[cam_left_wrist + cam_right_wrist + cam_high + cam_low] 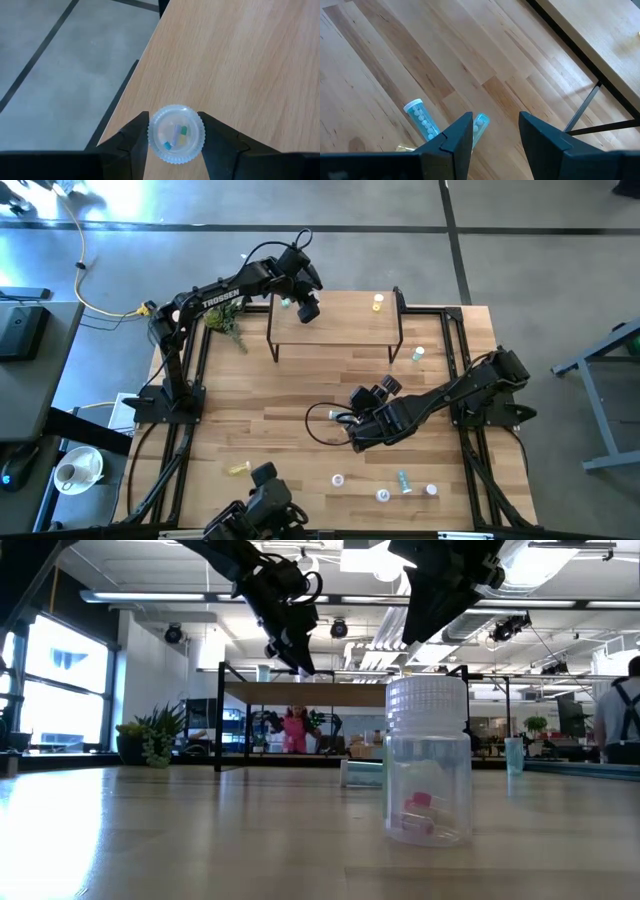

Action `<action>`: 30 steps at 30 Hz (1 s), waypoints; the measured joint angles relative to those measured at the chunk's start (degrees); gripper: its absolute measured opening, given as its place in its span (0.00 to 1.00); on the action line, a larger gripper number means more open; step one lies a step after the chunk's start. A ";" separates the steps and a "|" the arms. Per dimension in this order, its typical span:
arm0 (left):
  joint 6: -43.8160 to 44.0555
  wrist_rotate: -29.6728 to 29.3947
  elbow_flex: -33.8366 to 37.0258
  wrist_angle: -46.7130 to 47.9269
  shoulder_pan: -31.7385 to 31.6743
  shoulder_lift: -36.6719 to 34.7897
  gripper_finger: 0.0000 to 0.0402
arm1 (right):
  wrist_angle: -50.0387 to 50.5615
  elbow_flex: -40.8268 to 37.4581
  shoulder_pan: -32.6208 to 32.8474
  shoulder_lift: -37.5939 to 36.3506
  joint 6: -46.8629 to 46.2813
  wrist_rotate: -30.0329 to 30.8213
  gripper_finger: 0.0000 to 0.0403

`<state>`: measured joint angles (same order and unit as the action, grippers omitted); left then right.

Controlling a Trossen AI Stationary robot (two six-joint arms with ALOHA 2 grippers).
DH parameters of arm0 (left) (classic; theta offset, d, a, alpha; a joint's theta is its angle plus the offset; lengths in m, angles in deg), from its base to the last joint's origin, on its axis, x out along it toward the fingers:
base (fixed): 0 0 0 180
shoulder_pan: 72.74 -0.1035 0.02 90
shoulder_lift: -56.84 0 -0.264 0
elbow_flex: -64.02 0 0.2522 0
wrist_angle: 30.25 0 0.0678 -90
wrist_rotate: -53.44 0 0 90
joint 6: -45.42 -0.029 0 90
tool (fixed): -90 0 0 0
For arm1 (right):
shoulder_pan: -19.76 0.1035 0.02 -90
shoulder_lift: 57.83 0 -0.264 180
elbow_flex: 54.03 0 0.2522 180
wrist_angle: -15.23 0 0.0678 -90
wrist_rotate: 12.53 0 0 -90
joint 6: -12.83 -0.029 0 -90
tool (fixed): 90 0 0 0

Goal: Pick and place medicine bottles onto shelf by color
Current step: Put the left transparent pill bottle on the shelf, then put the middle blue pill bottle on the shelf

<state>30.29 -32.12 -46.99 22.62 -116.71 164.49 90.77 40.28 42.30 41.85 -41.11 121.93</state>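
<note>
My left gripper (174,117) is at the far left corner of the light-wood shelf (340,330), shut on a small clear medicine bottle (176,134). The bottle has a ribbed white cap, and teal, white and yellow pills show through it. My right gripper (495,117) hangs open above the table in front of the shelf. Two light-blue bottles (420,120) (480,122) lie on their sides on the table below it. A yellow bottle (377,302) stands at the shelf's far right. My left gripper has the bottle's ribbed cap (152,131) between its two fingers, one on each side. The fingers slant down over the shelf top close to its edge. I cannot tell whether the bottle stands on the shelf or is lifted off it.
Several bottles (383,495) lie scattered along the table's near edge, one of them teal (404,480). Another (418,354) stands to the right of the shelf. A small plant (225,325) stands left of the shelf. A yellow item (238,469) lies near left.
</note>
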 joint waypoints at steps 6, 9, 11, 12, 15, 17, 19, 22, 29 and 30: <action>0.00 -0.03 0.00 0.00 0.00 0.00 0.43 | 0.00 0.00 0.00 0.00 0.00 -0.02 0.37; 0.00 -0.17 0.00 -0.18 0.00 0.00 0.46 | 0.00 0.00 0.00 0.00 0.00 -0.02 0.37; 0.00 -0.20 0.00 -0.43 0.00 0.00 0.48 | 0.00 0.00 0.00 0.00 -0.01 -0.04 0.37; 0.02 -0.20 0.00 -0.63 0.00 0.00 0.48 | 0.00 0.00 -0.02 0.00 0.00 -0.04 0.37; 0.17 -1.02 0.00 -1.64 0.02 0.00 0.48 | 0.00 0.00 0.00 0.00 0.00 -0.05 0.37; 0.20 -1.39 0.00 -2.30 0.01 0.00 0.48 | 0.00 0.00 -0.02 0.00 0.00 -0.07 0.37; 0.18 -2.01 0.00 -2.74 0.00 0.00 0.48 | 0.01 0.00 -0.01 0.00 0.00 -0.07 0.37; 0.45 -2.38 -0.33 -2.20 0.00 0.00 0.48 | 0.01 0.00 0.00 0.00 0.00 -0.07 0.37; 2.77 -2.27 -3.58 -0.03 0.00 -0.09 0.48 | 0.02 0.00 -0.01 0.00 0.00 -0.09 0.37; 2.93 -2.23 -4.34 0.33 0.02 -0.09 0.48 | 0.02 0.00 0.00 0.00 0.00 -0.09 0.37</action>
<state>33.22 -34.35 -51.33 22.96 -116.68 164.41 90.79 40.28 42.30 41.85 -41.10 121.85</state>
